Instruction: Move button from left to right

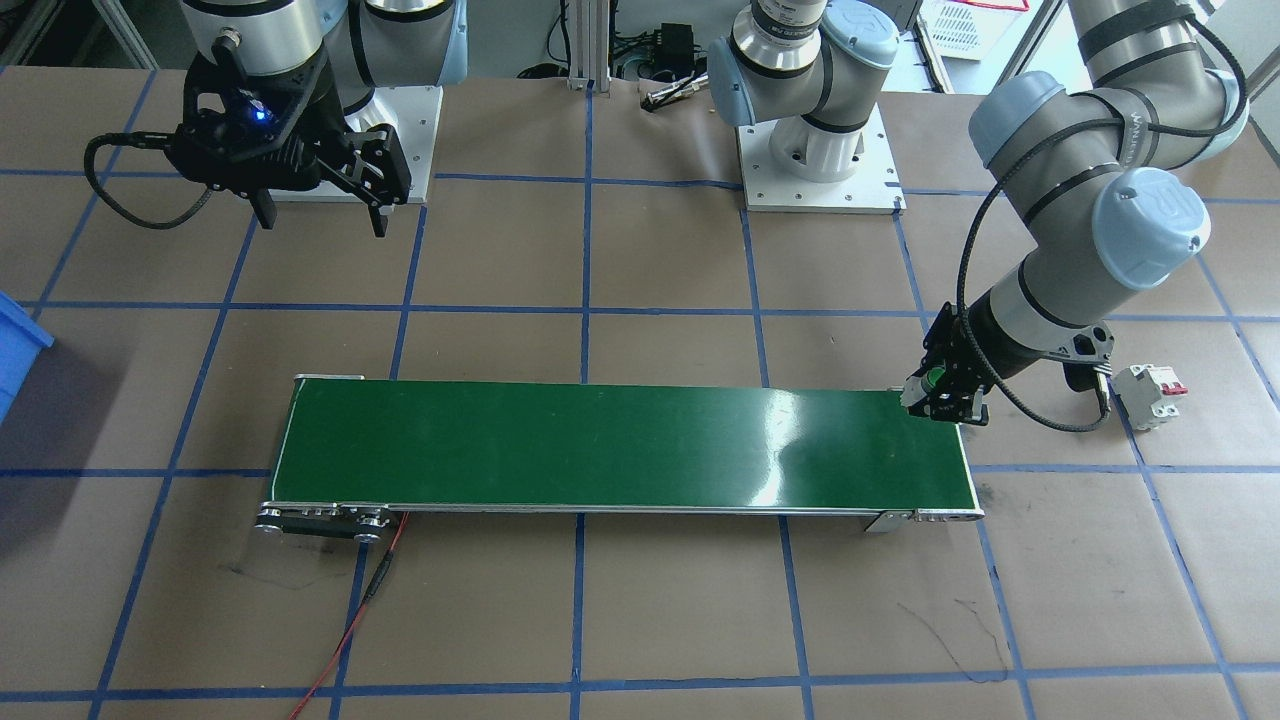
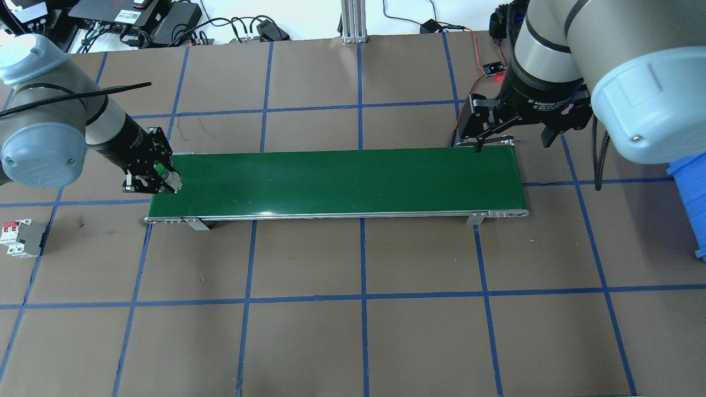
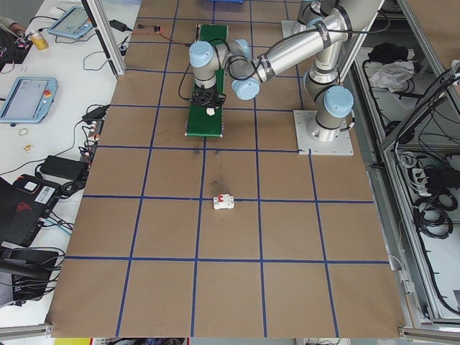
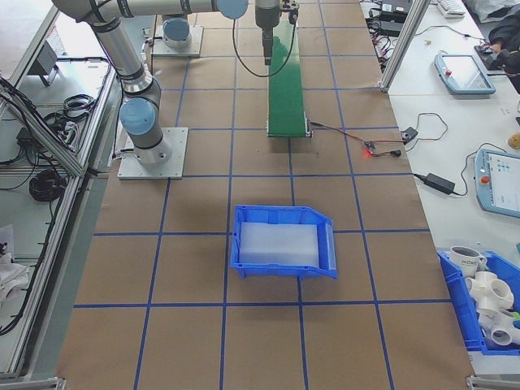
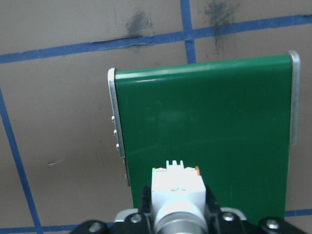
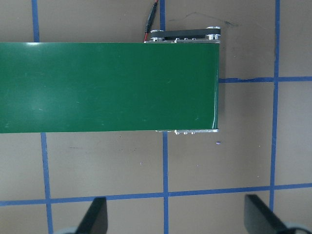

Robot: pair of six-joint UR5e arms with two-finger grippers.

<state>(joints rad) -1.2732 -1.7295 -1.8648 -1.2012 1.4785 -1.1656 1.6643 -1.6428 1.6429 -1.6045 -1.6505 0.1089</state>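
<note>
Two arms work over a long green belt (image 2: 336, 182) that lies across a brown table (image 2: 353, 331) marked with a grid of blue tape lines. The left gripper (image 2: 156, 179) hangs at the left end of the belt, tilted down toward it, and its fingers are clamped on the button (image 2: 161, 171), whose round green cap shows between them from overhead. From the front the same gripper (image 1: 945, 398) sits over the corner of the belt (image 1: 620, 450), and a bit of the green cap (image 1: 933, 377) is visible inside it. The left wrist camera looks down past the button's white body (image 5: 177, 191), held tight between the dark fingers (image 5: 210, 200), with the end of the belt (image 5: 204, 126) right below; a small orange-red edge shows at the top corner of the white body. Whether the button touches the belt cannot be told.

The right gripper (image 2: 513, 140) hangs above the near edge of the belt's right end, its fingers spread wide apart with nothing between them. The right wrist camera shows both fingertips (image 6: 97, 214) at the bottom of the view, well apart, above bare table beside the belt (image 6: 107, 87).

A white breaker with red levers (image 2: 21, 237) lies on the table, off the belt's left end. A blue bin (image 4: 284, 242) sits on the table beyond the belt's right end.
</note>
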